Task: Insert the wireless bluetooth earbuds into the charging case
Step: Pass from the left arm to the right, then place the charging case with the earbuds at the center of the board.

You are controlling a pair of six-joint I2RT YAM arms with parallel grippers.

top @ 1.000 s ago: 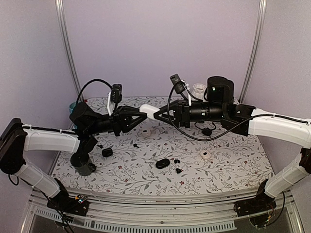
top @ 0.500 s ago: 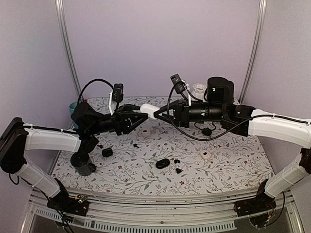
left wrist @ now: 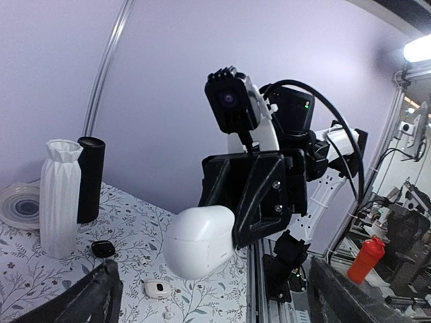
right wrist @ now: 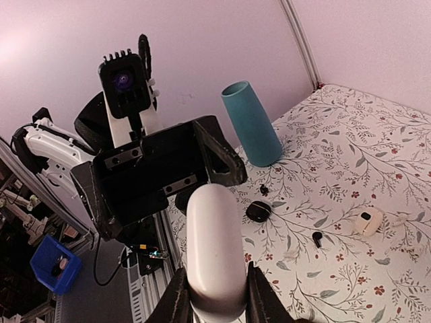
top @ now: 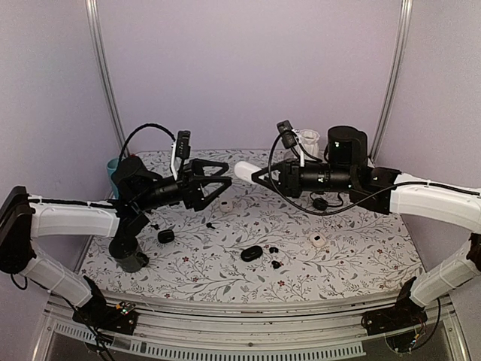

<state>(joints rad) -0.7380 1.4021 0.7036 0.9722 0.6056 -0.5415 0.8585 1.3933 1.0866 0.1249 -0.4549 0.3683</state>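
a table (top: 361, 263) with a twig-printed white cloth (top: 225, 278) fills the middle. behind the table stand plain lilac walls (top: 248, 68) and two curved metal poles (top: 107, 83). beyond the table's right edge a bright lamp (left wrist: 419, 48) glows above, perhaps, an office chair (left wrist: 412, 217).

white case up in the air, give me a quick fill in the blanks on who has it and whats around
The white case is held above the table by the jaws of the ____ arm. The left gripper faces it with its jaws ____. The cup standing upright on the floral cloth is ____ in colour.
Missing words: right; open; teal
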